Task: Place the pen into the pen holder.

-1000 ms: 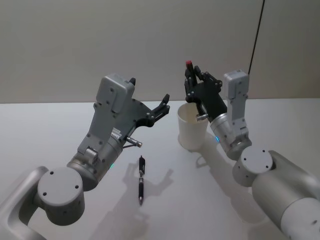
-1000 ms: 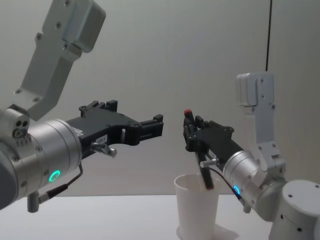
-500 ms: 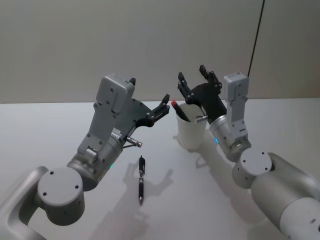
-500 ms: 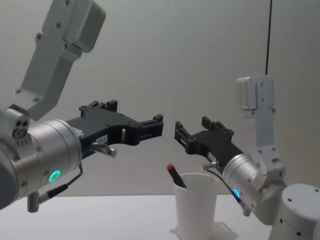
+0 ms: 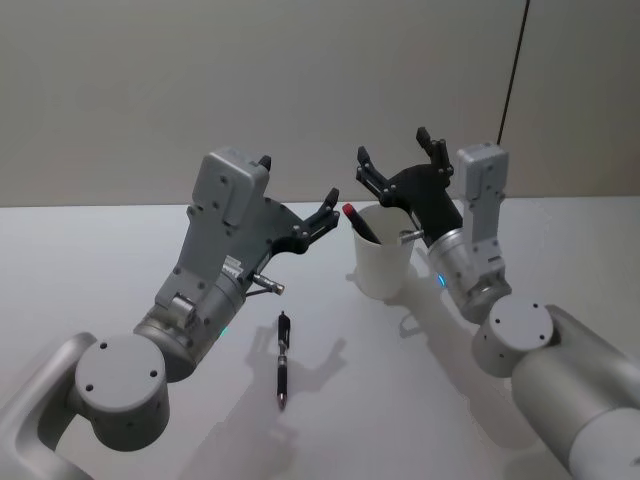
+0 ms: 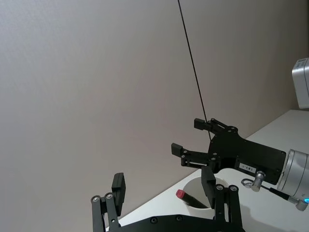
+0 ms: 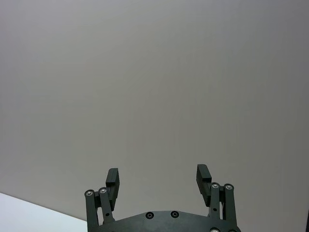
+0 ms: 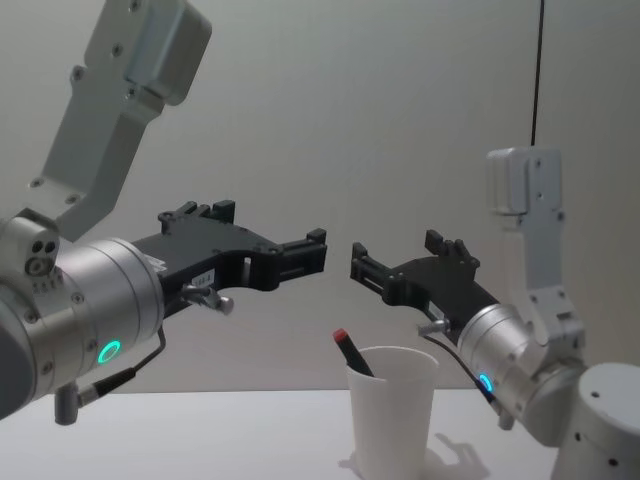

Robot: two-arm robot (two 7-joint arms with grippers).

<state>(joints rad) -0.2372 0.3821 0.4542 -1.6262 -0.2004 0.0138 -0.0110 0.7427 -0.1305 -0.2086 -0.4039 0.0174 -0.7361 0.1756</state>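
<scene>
One pen (image 5: 356,222) in pen holder (image 5: 380,272) — right pincer (image 5: 392,146) spread.

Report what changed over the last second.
The right gripper opened and released the red-capped pen, which dropped into the pen holder and leans against its rim; the gripper then shifted right. The left gripper and the black pen on the table stayed put.

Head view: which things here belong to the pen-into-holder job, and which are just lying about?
Job: pen holder; red-capped pen leaning inside it; right gripper, open above it.
Lying about: black pen flat on the table; left gripper, open and idle, raised to the holder's left.
</scene>
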